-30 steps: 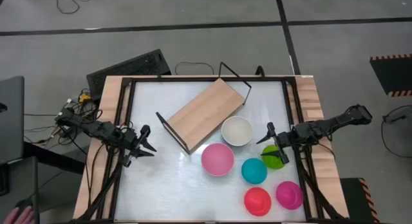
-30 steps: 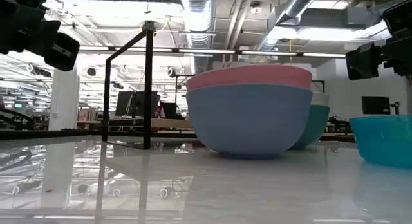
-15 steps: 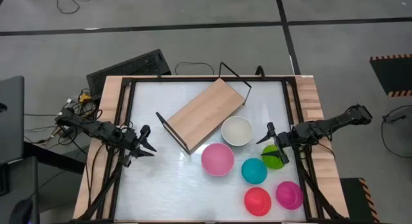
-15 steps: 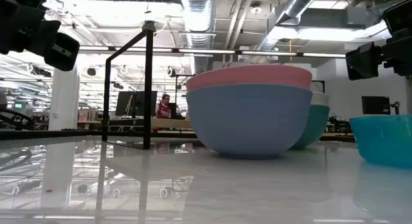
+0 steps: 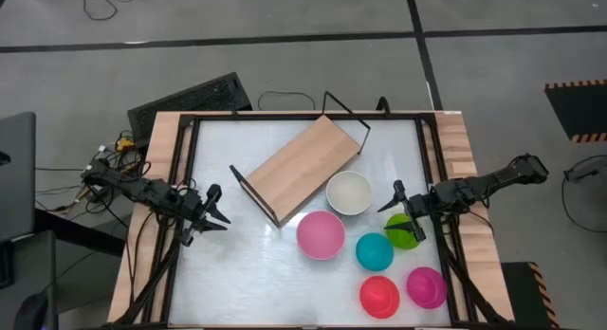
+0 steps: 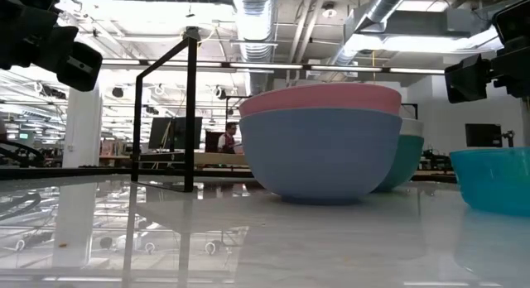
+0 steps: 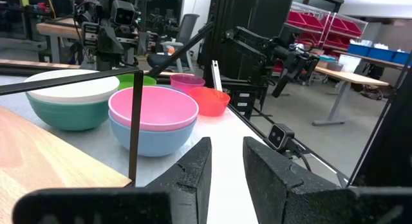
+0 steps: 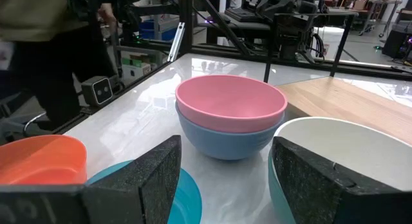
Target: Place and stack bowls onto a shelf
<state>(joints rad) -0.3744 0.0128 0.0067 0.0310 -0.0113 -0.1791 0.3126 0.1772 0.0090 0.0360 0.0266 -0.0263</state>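
Observation:
The shelf (image 5: pixel 303 169), a light wooden board with black wire ends, lies slantwise at the table's far middle. A white bowl (image 5: pixel 349 193) sits inside a teal one (image 7: pixel 64 111) beside the shelf. A pink bowl (image 5: pixel 321 235) sits inside a blue-grey one (image 6: pixel 319 156). Smaller teal (image 5: pixel 375 252), green (image 5: pixel 403 230), red (image 5: pixel 379 295) and magenta (image 5: pixel 426 285) bowls stand on the table at the near right. My left gripper (image 5: pixel 216 209) hovers partly open at the left edge, a small gap showing (image 7: pixel 226 150) between its fingers. My right gripper (image 5: pixel 406 211) hovers open above the green bowl, holding nothing (image 8: pixel 225 145).
Black rails (image 5: pixel 185 178) frame the white tabletop (image 5: pixel 247 264), with free room on its near left. A keyboard (image 5: pixel 190 98) lies past the far left corner. A person (image 8: pixel 58 31) stands beyond the table in the right wrist view.

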